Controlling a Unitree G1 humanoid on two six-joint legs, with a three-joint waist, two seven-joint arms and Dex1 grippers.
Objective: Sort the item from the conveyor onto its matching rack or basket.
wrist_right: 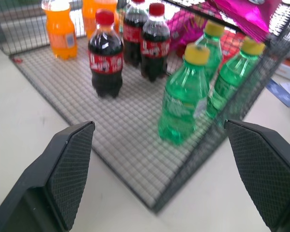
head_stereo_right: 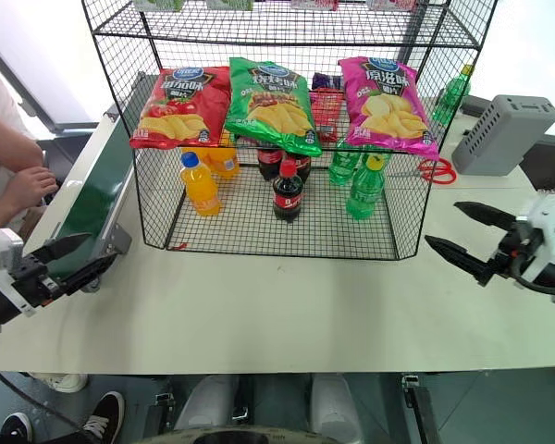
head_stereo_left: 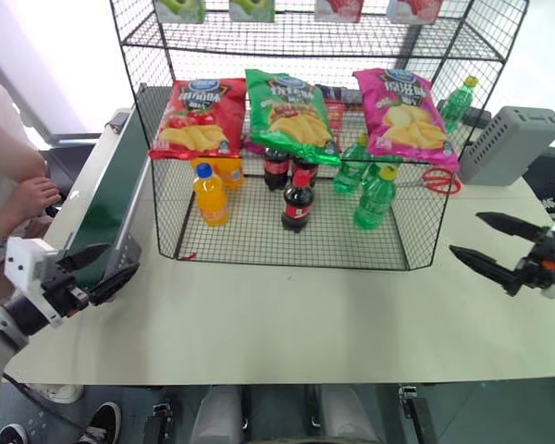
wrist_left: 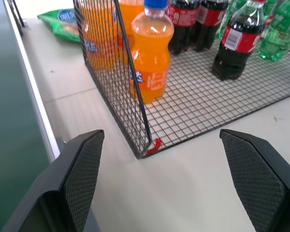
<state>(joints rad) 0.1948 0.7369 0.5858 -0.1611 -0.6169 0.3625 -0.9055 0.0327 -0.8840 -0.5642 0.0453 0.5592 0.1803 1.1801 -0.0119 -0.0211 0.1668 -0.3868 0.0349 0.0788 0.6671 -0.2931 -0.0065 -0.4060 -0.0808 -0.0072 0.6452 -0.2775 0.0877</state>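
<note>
Magenta-pink crisp bag [head_stereo_left: 404,113] lay on the middle tier of the black wire rack [head_stereo_left: 296,37], at the tier's right end, tilted down toward the front, beside a green crisp bag [head_stereo_left: 289,116] and, further left, a red crisp bag [head_stereo_left: 197,117]. It sat well apart from both grippers, above and behind them. Below it on the rack's bottom grid stood green bottles [wrist_right: 183,96], cola bottles [wrist_right: 105,55] and orange bottles [wrist_left: 151,48].

The left gripper [head_stereo_left: 97,271] hung low over the near left part of the pale table [head_stereo_left: 287,324], just beside the near end of the dark green conveyor [head_stereo_left: 106,199]. Its two black fingers [wrist_left: 79,176] were spread wide with nothing between them, touching neither the belt nor the rack.

The right gripper [head_stereo_left: 492,245] hovered at the table's right side, level with the rack's front right corner and pointing inward. Its fingers [wrist_right: 70,166] also stood wide apart and empty, clear of the wire grid and the bottles.

A person's hand [head_stereo_left: 32,196] rested by the conveyor's far left rail. Red scissors [head_stereo_left: 437,179] and a grey box [head_stereo_left: 513,143] lay right of the rack.
</note>
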